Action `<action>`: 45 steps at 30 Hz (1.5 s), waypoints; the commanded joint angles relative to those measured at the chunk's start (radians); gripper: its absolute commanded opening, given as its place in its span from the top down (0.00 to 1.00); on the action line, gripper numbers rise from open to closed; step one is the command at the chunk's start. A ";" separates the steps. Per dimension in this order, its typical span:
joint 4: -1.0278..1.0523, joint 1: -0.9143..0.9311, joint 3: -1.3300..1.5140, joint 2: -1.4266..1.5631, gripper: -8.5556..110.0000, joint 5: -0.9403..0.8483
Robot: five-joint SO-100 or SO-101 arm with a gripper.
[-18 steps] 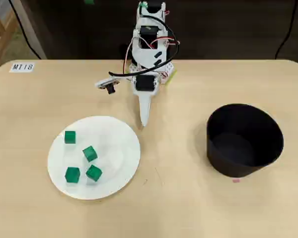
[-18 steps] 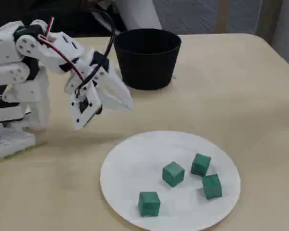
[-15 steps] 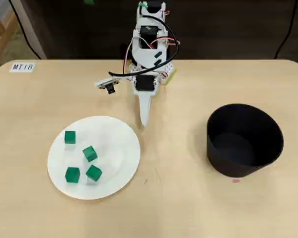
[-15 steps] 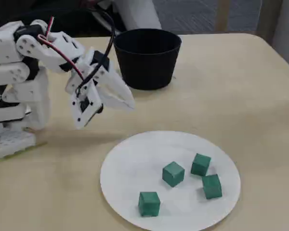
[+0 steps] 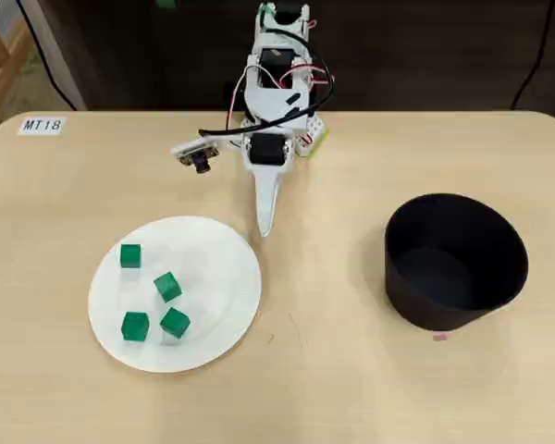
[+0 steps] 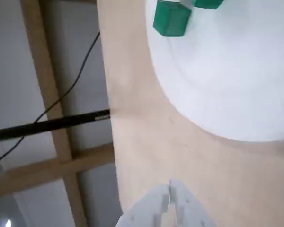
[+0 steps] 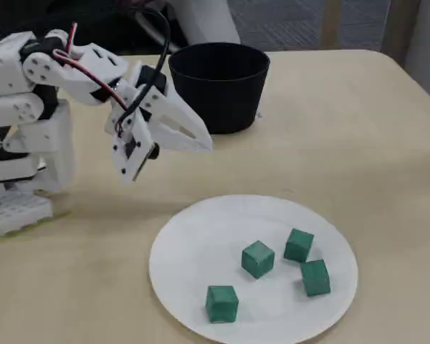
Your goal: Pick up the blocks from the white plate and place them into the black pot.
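Several small green blocks (image 5: 167, 286) (image 7: 258, 259) (image 6: 172, 19) lie on the white plate (image 5: 213, 268) (image 7: 193, 244) (image 6: 227, 85) at the table's front left in the overhead view. The black pot (image 5: 455, 261) (image 7: 219, 84) stands empty to the right. My white gripper (image 5: 265, 229) (image 7: 206, 145) (image 6: 169, 183) hangs shut above the table just off the plate's far rim, apart from the blocks, with nothing in it. In the wrist view its tips meet at the bottom edge.
The arm's base (image 5: 277, 55) stands at the table's back edge. A label reading MT18 (image 5: 43, 124) lies at the back left corner. Black cables (image 6: 47, 124) hang beyond the table edge in the wrist view.
The gripper has risen and reached slightly further out toward the plate; blocks, plate and pot have not moved.
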 commanded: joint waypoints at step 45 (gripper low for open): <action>0.838 0.431 -1.397 -1.223 0.95 -0.285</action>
